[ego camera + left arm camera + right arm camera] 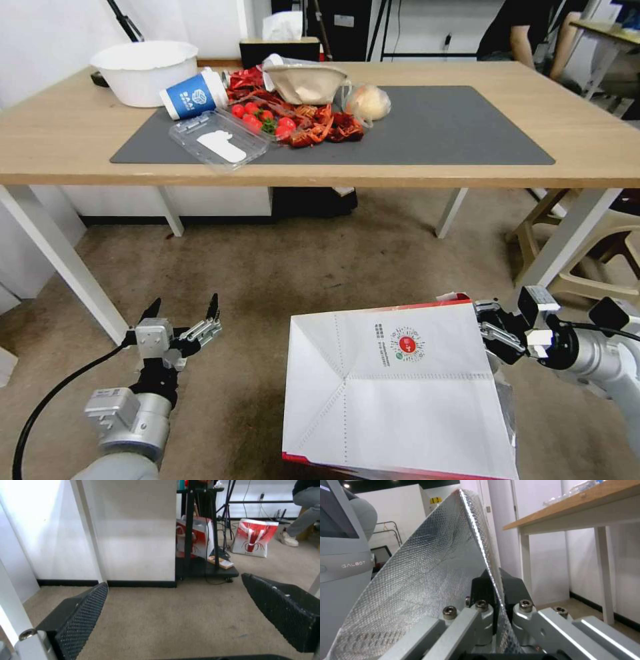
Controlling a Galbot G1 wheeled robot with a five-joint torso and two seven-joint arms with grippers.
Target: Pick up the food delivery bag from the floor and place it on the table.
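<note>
The right gripper [485,328] pinches the foil-lined rim of the food delivery bag [400,387], holding it off the floor [300,267] near the table's [600,153] front edge. The left gripper [181,310] hangs wide open above the floor.

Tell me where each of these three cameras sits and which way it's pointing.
Head: from the robot's head, down at the table, floor and food delivery bag; both arms show.
Left wrist: low, along the floor toward a wall; open left pincer frames it.
Right wrist: up the bag's foil lining; right pincer clamps its edge.
Shared: head and right wrist both show bag and table.
</note>
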